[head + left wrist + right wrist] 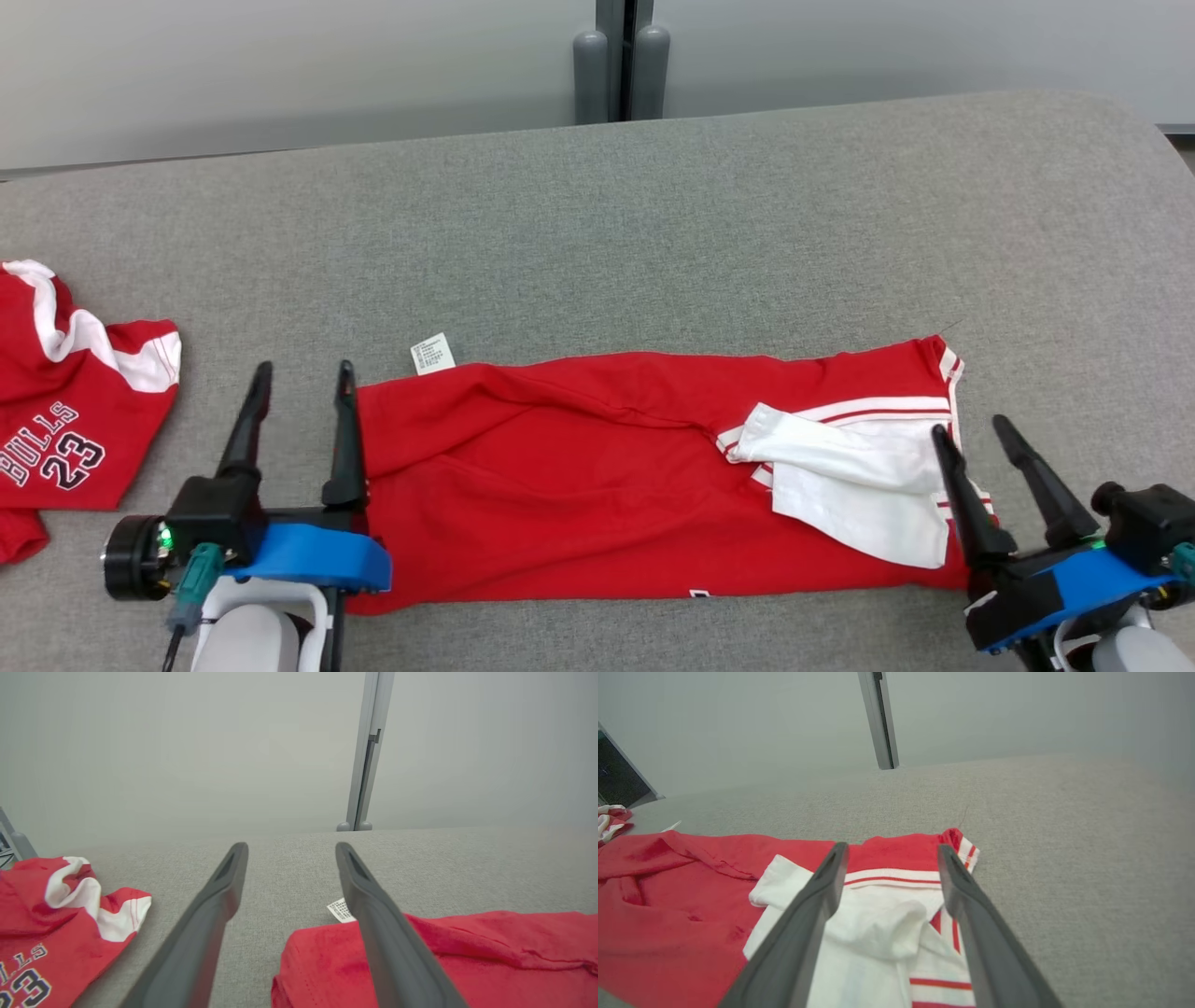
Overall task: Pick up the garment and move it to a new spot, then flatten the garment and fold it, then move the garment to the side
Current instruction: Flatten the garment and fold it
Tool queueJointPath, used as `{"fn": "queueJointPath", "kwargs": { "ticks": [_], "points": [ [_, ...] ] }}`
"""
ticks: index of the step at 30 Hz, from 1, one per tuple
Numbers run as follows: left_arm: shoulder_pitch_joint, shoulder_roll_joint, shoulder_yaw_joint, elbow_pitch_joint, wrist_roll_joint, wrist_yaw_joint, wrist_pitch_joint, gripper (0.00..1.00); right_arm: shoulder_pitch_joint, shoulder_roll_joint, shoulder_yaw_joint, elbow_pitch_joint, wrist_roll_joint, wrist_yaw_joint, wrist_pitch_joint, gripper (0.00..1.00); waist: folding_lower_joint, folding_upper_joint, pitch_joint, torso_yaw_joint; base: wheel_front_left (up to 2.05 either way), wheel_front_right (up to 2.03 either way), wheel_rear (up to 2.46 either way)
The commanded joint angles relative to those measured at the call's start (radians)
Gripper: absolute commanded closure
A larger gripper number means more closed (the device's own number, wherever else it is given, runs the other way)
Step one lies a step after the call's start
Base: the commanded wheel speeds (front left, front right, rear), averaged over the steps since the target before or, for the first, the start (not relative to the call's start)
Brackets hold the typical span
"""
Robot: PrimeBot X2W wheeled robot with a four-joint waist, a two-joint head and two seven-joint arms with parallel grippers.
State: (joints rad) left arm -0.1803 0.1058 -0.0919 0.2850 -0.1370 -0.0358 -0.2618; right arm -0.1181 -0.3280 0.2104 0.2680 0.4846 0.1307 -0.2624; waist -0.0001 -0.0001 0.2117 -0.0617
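Observation:
The garment [579, 485] is a red shirt with white sleeves and red-striped trim, folded into a long band across the near part of the grey table [653, 215]. Its white label [432, 355] sticks out at the far left corner. My left gripper [305, 375] stands open at the band's left end, one finger along the cloth edge [327, 961]. At the right end my right gripper [969, 428] is open above the white sleeve [878, 924], with nothing between its fingers.
A second red jersey [65, 411] printed BULLS 23 lies bunched at the table's left edge, also seen in the left wrist view [56, 924]. A grey post [621, 61] rises behind the table's far edge. Bare grey table stretches beyond the garment.

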Motion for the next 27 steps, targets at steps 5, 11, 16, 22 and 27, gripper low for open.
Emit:
{"fn": "queueJointPath", "kwargs": {
  "ticks": [5, 11, 16, 22, 27],
  "points": [
    [0.064, -0.028, 0.065, -0.114, 0.042, 0.031, -0.004, 0.00, -0.035, -0.003, -0.059, 0.087, -0.025, 0.000, -0.003, 0.00, 0.0001, 0.0001, -0.007, 0.008, 0.00, 0.00, 0.00],
    [0.105, -0.045, 0.098, -0.160, 0.065, 0.046, -0.004, 0.00, -0.100, 0.015, -0.065, 0.221, -0.036, 0.000, 0.024, 0.00, 0.0001, 0.0001, -0.004, 0.022, 0.00, 0.00, 0.00],
    [0.128, -0.051, 0.092, -0.178, 0.086, 0.068, -0.004, 0.00, -0.153, 0.030, -0.050, 0.336, -0.041, 0.000, 0.062, 0.00, 0.0001, 0.0001, -0.002, 0.041, 0.00, 0.00, 0.00],
    [0.138, -0.054, 0.085, -0.178, 0.101, 0.084, -0.004, 0.00, -0.189, 0.040, -0.023, 0.451, -0.027, 0.000, 0.100, 0.00, 0.0001, 0.0001, -0.002, 0.053, 0.00, 0.00, 0.00],
    [0.145, -0.054, 0.085, -0.176, 0.103, 0.093, -0.004, 0.00, -0.191, 0.056, 0.023, 0.521, -0.006, 0.000, 0.137, 0.00, 0.0001, 0.0001, -0.003, 0.055, 0.00, 0.00, 0.00]
  ]
}}
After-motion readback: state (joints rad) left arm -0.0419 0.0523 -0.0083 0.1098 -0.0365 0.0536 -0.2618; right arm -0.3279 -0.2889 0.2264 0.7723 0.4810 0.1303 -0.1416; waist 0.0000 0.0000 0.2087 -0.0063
